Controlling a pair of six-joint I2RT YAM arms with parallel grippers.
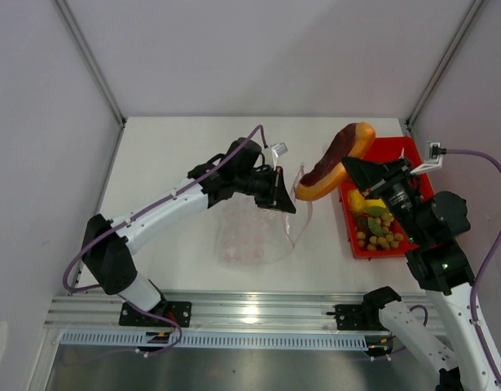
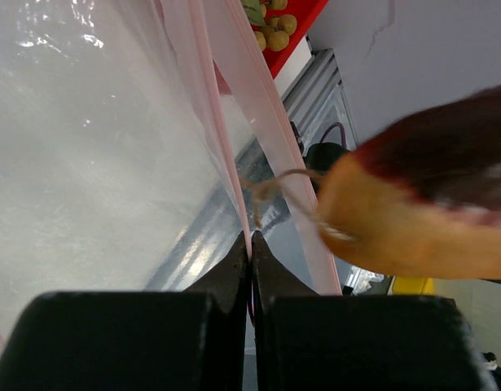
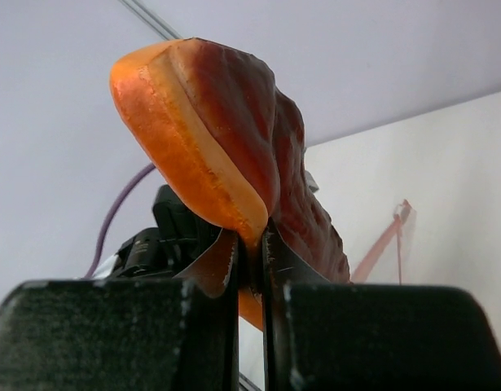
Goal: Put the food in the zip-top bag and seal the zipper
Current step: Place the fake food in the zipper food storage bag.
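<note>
- The orange-red melon slice (image 1: pixel 333 161) hangs in the air between the red tray (image 1: pixel 394 150) and the zip-top bag (image 1: pixel 250 236). Its long axis runs diagonally, with one tip toward the far right above the tray's corner and the other down and left, close to the bag's mouth.
- The right gripper (image 1: pixel 349 170) is clamped narrowly on the slice's lower edge near mid-length. In the right wrist view the fingers (image 3: pixel 221 261) squeeze that edge, with the orange rind to the left and the dark red flesh to the right.
- The left gripper (image 1: pixel 287 198) is pinched fully together on the zipper (image 2: pixel 262 106). It holds the mouth edge up while the clear, pink-dotted bag drapes onto the white table (image 1: pixel 169 187).
- The left wrist view shows the pink-red strip as two bands. One is caught between the fingertips and the other runs free just beside the slice's tip; whether the free band touches the tip cannot be told. Overhead, the strip is two thin lines.
- The overhead view shows what lies in the tray: an olive-green grape bunch (image 1: pixel 379 236) and a yellow pepper (image 1: pixel 358 201).
- The left arm stretches diagonally from its near-left base to the table's centre. The right arm rises from the near right, elbow bent, with the wrist aimed left over the tray.
</note>
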